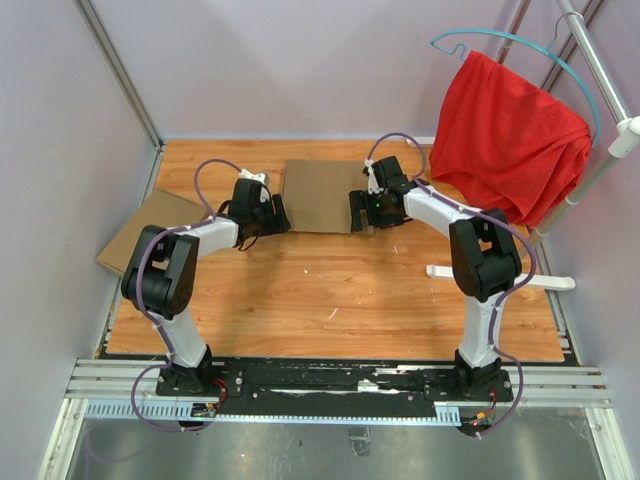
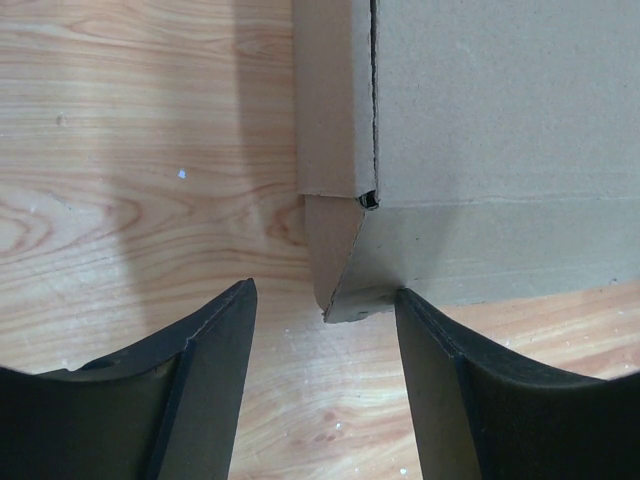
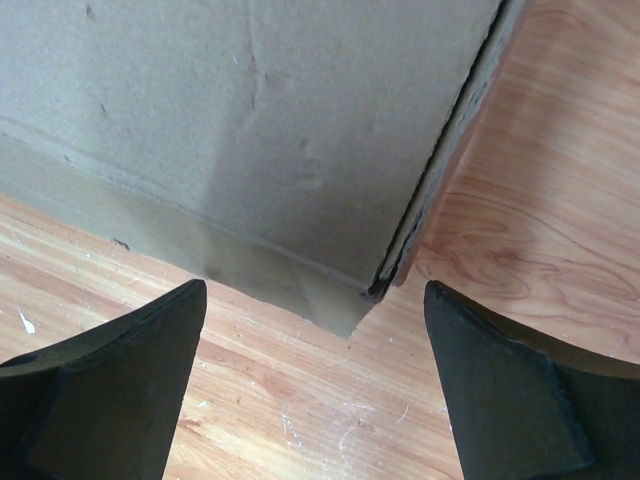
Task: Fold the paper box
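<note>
From my remote station I see a wood-grain desk (image 1: pixel 340 290) boxed in by pale lilac walls (image 1: pixel 300 60), a red cloth (image 1: pixel 505 140) hanging from a teal hanger (image 1: pixel 548 52) at right.

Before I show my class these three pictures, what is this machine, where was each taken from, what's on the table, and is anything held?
Two robot arms are bolted at the near edge of a wooden table. One picture looks down from above; the other two come from wrist cameras, so each arm's black fingers show at the bottom. On the table lies the paper box, with another cardboard piece at the left edge. A red cloth hangs at the right. The left gripper and right gripper are open at the box's near corners, holding nothing.
</note>
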Controlling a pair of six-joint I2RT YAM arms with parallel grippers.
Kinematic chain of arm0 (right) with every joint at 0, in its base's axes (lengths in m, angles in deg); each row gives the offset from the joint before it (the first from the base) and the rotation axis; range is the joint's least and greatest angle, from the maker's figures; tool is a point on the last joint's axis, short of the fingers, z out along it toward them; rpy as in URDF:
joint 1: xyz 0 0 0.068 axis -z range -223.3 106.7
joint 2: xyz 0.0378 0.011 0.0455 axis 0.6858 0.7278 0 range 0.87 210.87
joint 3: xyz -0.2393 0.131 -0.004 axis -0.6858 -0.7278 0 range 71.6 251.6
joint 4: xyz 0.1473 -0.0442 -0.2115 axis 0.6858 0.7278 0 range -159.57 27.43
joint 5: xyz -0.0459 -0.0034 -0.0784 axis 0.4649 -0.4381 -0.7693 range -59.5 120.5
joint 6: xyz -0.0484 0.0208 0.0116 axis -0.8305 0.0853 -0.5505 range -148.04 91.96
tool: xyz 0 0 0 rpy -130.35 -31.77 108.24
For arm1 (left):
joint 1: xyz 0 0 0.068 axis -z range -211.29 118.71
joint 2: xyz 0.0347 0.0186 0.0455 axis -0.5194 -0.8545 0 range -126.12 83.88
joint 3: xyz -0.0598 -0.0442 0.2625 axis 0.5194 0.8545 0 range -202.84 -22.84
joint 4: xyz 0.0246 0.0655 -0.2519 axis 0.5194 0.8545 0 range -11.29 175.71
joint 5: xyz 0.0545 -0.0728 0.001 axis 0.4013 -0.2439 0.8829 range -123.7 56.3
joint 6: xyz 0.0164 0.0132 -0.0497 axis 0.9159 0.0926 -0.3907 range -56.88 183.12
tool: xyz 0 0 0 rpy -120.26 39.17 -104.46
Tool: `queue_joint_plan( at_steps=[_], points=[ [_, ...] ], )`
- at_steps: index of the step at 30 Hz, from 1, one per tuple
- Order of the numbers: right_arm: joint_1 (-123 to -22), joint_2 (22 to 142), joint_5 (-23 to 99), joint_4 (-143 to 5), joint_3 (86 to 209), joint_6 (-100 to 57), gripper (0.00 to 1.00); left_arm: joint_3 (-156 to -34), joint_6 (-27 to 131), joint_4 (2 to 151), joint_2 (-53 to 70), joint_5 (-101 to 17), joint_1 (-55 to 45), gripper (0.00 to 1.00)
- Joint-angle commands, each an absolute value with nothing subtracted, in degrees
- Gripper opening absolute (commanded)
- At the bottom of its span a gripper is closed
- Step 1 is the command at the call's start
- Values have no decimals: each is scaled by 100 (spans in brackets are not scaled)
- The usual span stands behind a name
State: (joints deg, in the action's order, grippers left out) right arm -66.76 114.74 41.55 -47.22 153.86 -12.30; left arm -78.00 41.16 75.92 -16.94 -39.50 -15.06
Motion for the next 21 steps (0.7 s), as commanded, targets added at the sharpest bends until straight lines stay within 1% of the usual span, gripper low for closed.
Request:
queue_joint_plan(
  at_steps=[1,3,6,9,10,12,13,14,21],
  points=[
    [-6635,10911,4062,-4892,15177,-1520,90,-7620,4082,7066,-1735,-3517,-1400,63],
    [-6633,10621,4106,-4914,15197,-1671,86,-7434,4118,6812,-1609,-3527,-1394,63],
    [-6608,10447,4157,-5006,15529,-1882,78,-7187,4197,6524,-1397,-3477,-1391,63],
    [-6491,10758,3891,-5225,16152,-1932,77,-7112,4290,6431,-1244,-3448,-1389,63],
    [-6417,10958,3973,-5248,16419,-1911,80,-7097,4308,6417,-1191,-3449,-1389,63],
    [-6281,11461,4184,-5292,17061,-1845,92,-7020,4317,6318,-1051,-3461,-1391,63],
    [-6234,11789,4237,-5267,17408,-1805,95,-6961,4318,6250,-977,-3466,-1391,63],
    [-6203,12166,4270,-5255,17773,-1776,96,-6903,4297,6167,-904,-3459,-1389,63],
    [-6114,13988,4159,-5975,19621,-1482,84,-6192,4011,4991,-510,-4112,-1393,62]
  ],
)
